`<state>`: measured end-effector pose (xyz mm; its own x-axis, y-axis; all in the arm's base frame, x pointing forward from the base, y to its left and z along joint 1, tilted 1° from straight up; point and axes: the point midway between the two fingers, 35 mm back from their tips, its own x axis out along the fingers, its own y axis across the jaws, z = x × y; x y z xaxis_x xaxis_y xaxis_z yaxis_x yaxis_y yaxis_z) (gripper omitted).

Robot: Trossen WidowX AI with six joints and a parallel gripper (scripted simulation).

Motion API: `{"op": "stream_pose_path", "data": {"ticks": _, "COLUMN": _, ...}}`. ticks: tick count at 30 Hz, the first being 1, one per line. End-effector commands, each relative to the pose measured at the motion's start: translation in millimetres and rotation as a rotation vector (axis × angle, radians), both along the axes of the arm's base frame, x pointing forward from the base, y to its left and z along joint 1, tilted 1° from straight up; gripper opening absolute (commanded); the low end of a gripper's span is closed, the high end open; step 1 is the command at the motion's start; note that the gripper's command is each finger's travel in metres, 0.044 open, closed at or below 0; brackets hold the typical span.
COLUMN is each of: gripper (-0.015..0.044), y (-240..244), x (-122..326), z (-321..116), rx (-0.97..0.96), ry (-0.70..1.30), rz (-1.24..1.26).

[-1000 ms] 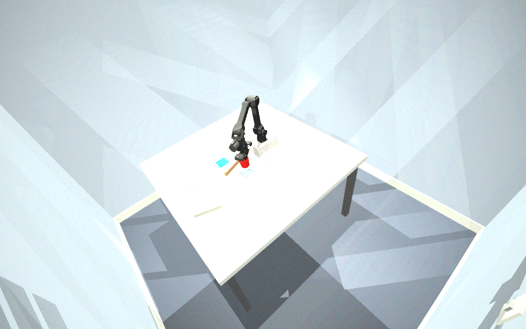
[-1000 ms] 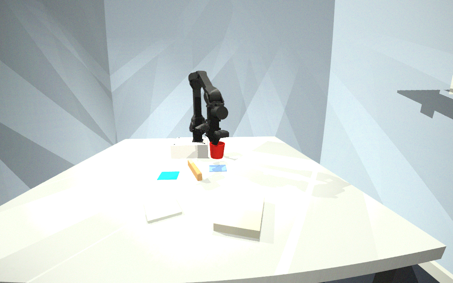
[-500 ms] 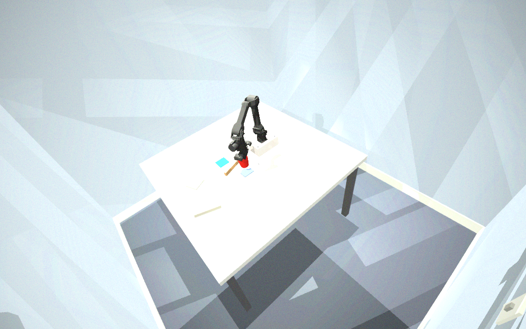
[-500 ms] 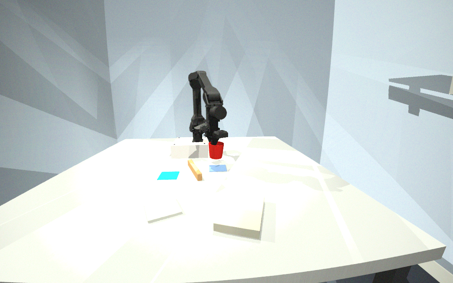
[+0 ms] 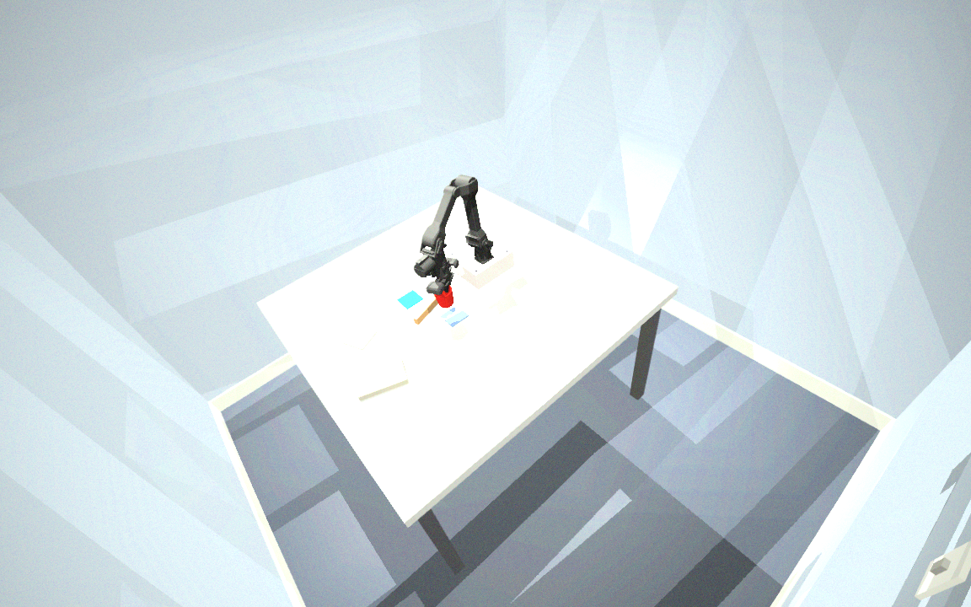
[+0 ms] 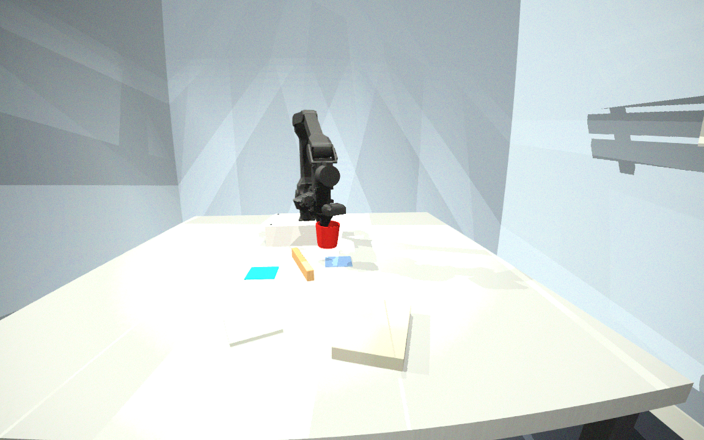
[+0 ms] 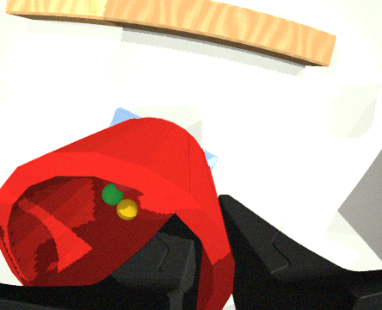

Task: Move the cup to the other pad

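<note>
A red cup (image 5: 444, 299) (image 6: 327, 235) (image 7: 157, 138) hangs above the table, about upright in the exterior view. My gripper (image 5: 440, 289) (image 6: 326, 223) (image 7: 208, 205) is shut on its wall, one finger inside and one outside. A green marble (image 7: 112, 195) and a yellow marble (image 7: 126, 209) lie inside the cup; the finger hides part of the inside. The blue pad (image 5: 456, 319) (image 6: 338, 261) (image 7: 120, 117) lies below, apart from the cup and partly hidden by it in the wrist view. The cyan pad (image 5: 410, 299) (image 6: 261, 272) is bare, on the other side of the wooden bar.
The low wooden bar (image 5: 426, 312) (image 6: 302, 264) (image 7: 200, 19) lies on the table between the two pads. A pale slab (image 6: 368, 358) and a thin white plate (image 6: 256, 337) lie toward the front in the exterior view. The arm's white base box (image 5: 490, 270) (image 6: 289, 235) stands behind the cup.
</note>
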<state>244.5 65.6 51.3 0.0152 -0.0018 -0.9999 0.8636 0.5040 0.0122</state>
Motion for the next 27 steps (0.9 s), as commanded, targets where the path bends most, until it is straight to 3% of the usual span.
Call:
{"op": "stream_pose_path", "data": {"ticks": 1, "gripper": 0.0000, "y": -7, "x": 3, "z": 1, "rx": -0.003, "ry": -0.007, "rz": 0.002}}
{"op": "stream_pose_path", "data": {"ticks": 27, "gripper": 0.0000, "y": -53, "x": 19, "z": 2, "rx": -0.008, "ry": -0.009, "rz": 0.001}}
